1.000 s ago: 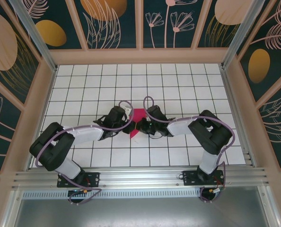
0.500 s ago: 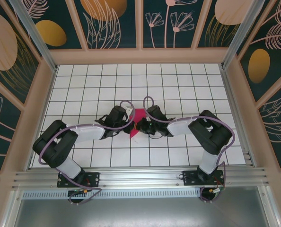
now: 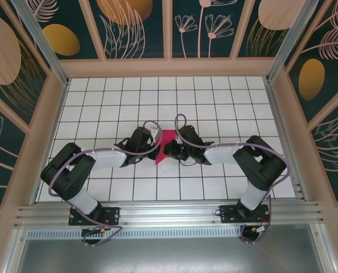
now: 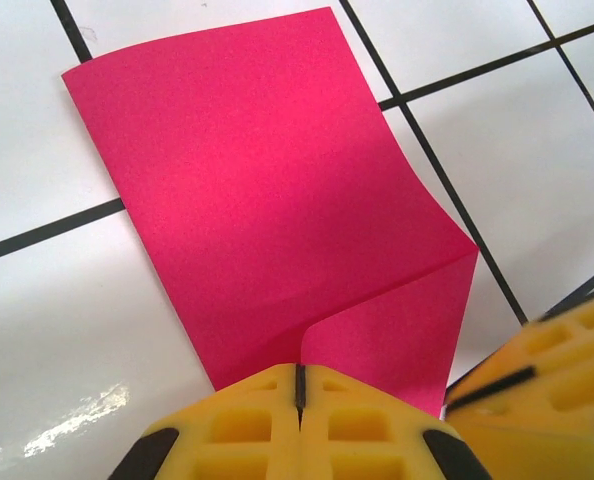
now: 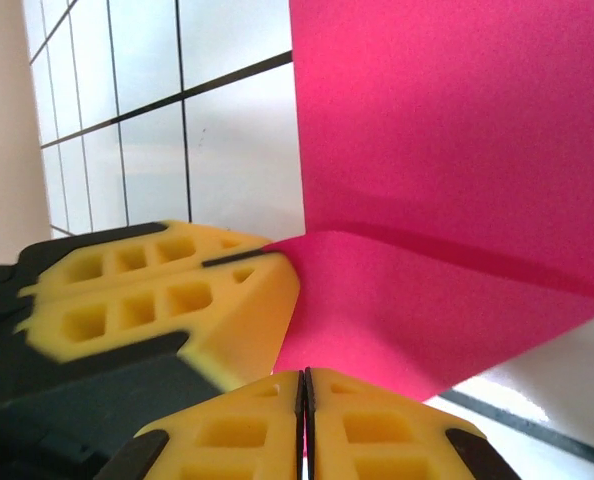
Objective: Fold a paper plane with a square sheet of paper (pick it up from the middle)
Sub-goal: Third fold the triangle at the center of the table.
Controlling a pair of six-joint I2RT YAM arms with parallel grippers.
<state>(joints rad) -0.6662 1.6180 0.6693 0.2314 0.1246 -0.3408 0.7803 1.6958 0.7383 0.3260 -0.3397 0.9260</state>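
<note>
Paper: magenta sheet [image 4: 277, 200], partly folded, on tiled tabletop [image 3: 214, 91]
Left pincer [image 4: 299, 385]: clamped on its raised flap
Right pincer [image 5: 305, 385]: slightly open alongside

I see plain magenta-pink paper [image 4: 267, 200], yellow fingers [image 4: 237, 430], a white table [image 3: 214, 96] gridded in thin black lines, and dark teal walls [image 3: 136, 35] patterned with orange ovals and pale pink leaf outlines.
</note>
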